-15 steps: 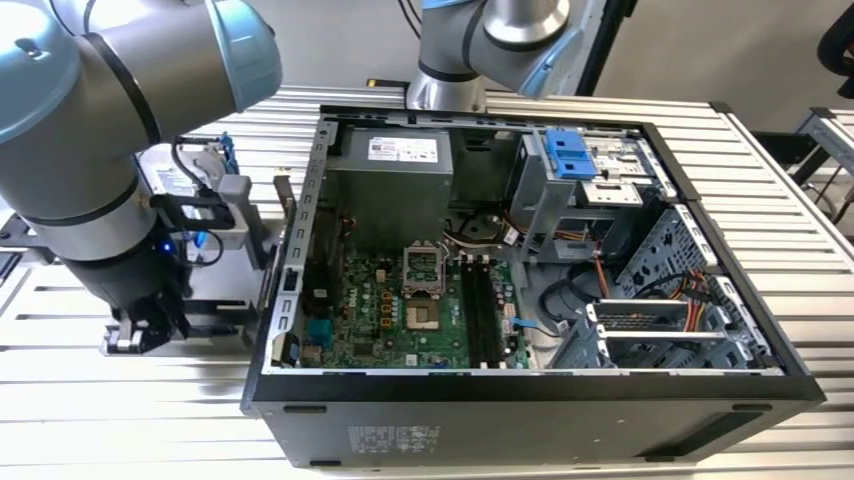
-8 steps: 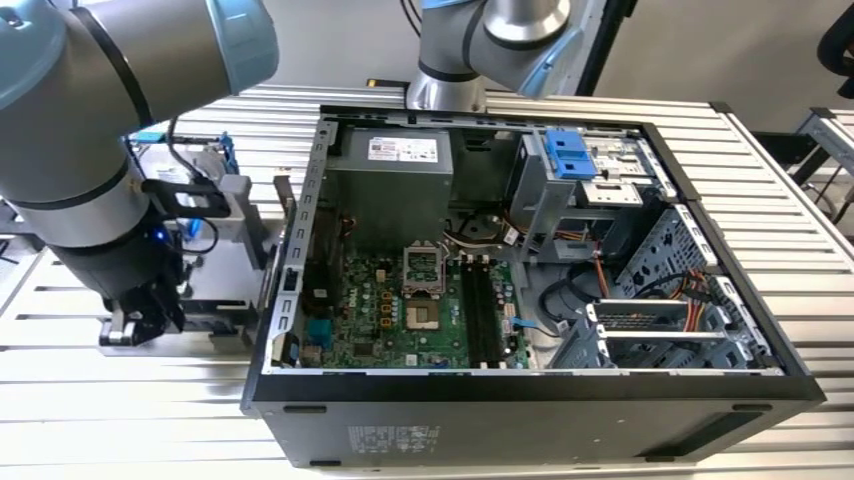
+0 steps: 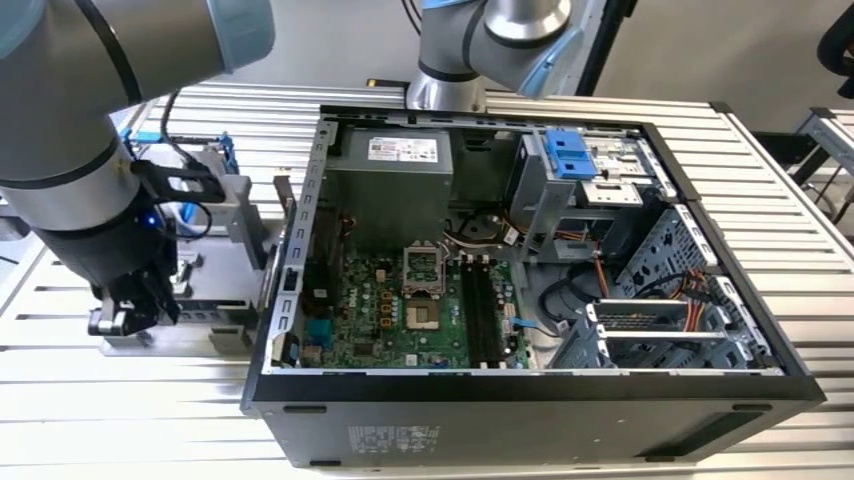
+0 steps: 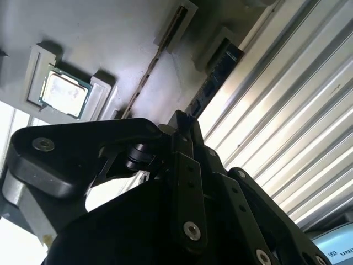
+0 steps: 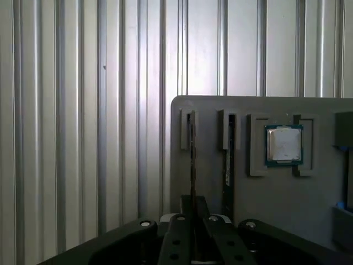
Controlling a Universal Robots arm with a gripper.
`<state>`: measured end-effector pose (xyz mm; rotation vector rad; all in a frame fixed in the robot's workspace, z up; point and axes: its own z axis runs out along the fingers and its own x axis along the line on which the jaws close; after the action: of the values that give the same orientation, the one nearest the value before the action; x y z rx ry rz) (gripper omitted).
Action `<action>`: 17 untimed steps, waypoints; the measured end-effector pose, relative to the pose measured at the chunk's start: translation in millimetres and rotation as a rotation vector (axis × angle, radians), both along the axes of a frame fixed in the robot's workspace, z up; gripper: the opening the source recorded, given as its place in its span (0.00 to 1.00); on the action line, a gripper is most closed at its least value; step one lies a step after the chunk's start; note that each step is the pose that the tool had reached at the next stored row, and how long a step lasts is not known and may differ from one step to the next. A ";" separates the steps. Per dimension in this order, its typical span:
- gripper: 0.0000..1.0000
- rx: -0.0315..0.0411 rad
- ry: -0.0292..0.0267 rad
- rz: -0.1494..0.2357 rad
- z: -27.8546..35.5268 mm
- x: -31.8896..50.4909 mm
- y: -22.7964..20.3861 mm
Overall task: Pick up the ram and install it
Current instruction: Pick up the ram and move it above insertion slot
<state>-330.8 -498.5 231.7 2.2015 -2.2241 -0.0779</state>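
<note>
To the exterior view's left of the big open black computer case point(image 3: 534, 385), the grey and blue robot arm point(image 3: 54, 150) reached down. Its black gripper point(image 3: 118, 320) hung low over a flat grey plastic holder point(image 5: 209, 182). The holder sat just beside the case on the ribbed silver table point(image 3: 134, 430).

In both wrist views the gripper's two fingers were pressed close, pinching the ram point(image 5: 191, 149), a long thin board strip. The ram stood on its thin edge in a groove of the holder, I think so that fingers could take it from above. It was not in the case.

A second thin board strip point(image 5: 228, 154) stood in the next groove. A small square silver chip point(image 5: 284, 144) lay in its own pocket. I could not tell which of them was nearer the case.

Inside the case, the green board point(image 3: 387, 300) lay face up with its long black slots point(image 3: 478, 310) pointing up. That is likely so a strip can be pushed straight down into one.
</note>
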 end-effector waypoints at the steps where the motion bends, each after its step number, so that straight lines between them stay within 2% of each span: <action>1: 0.00 -0.0001 0.0001 0.000 1.7 0.0 0.0; 9: 0.00 -0.0001 -0.0007 0.000 8.7 -0.2 0.1; 17: 0.00 -0.0001 -0.0007 0.000 23.6 -0.3 0.1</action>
<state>-331.1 -498.4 255.4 2.2018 -2.2245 -0.0771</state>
